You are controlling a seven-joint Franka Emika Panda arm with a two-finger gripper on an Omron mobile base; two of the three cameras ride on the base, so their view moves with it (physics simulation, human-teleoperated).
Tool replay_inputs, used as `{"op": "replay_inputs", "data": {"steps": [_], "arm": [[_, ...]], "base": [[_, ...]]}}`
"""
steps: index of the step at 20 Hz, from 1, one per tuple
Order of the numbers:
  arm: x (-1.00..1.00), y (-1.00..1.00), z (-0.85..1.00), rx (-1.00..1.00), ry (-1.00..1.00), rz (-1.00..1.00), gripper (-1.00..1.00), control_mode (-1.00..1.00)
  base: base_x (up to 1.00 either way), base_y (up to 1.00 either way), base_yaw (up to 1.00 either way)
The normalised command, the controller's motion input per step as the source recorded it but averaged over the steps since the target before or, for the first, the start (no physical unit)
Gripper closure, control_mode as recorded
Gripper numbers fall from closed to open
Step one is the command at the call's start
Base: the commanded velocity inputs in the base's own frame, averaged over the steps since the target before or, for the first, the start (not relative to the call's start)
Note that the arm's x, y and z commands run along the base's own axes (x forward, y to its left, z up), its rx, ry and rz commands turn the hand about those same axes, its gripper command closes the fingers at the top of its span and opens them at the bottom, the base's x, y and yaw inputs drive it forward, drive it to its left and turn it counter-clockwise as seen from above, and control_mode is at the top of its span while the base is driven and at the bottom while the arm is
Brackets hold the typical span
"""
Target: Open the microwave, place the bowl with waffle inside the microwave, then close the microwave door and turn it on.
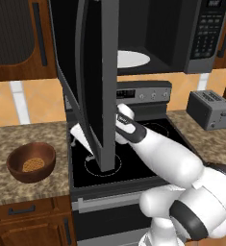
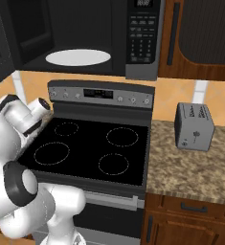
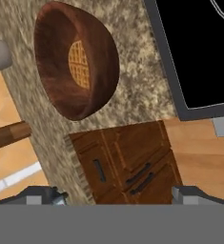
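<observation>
The microwave point(image 1: 182, 33) hangs above the stove with its black interior exposed and a white turntable plate point(image 2: 78, 57) inside. The microwave door point(image 1: 93, 81) stands swung wide open toward me, its edge covering most of my hand. On the left counter sits the bowl with waffle point(image 1: 31, 162), dark reddish-brown, upright, the golden waffle point(image 3: 80, 64) flat at its bottom. In the hand view the bowl point(image 3: 75, 59) lies ahead of my gripper point(image 3: 116, 195) and well apart from it. The gripper is open, and nothing sits between its fingertips point(image 3: 42, 195).
A black-topped stove point(image 2: 85, 148) lies below the microwave, with my arm stretched across it to the left. A grey toaster point(image 2: 194, 126) stands on the right granite counter. Wooden drawers point(image 3: 127, 167) front the counter under the bowl. The open door blocks the space above the stove's left burners.
</observation>
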Motion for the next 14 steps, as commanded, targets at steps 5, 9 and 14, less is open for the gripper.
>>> {"op": "replay_inputs", "data": {"steps": [5,9,14], "arm": [[0.54,0.37,-0.23,-0.09,0.0,0.0,-1.0,-1.0],[0.13,0.2,-0.07,-0.01,0.05,0.0,-1.0,-1.0],[0.2,0.33,-0.32,-0.12,0.01,0.0,-1.0,-1.0]], "base": [[0.0,0.0,0.0],[0.0,0.0,0.0],[0.0,0.0,0.0]]}}
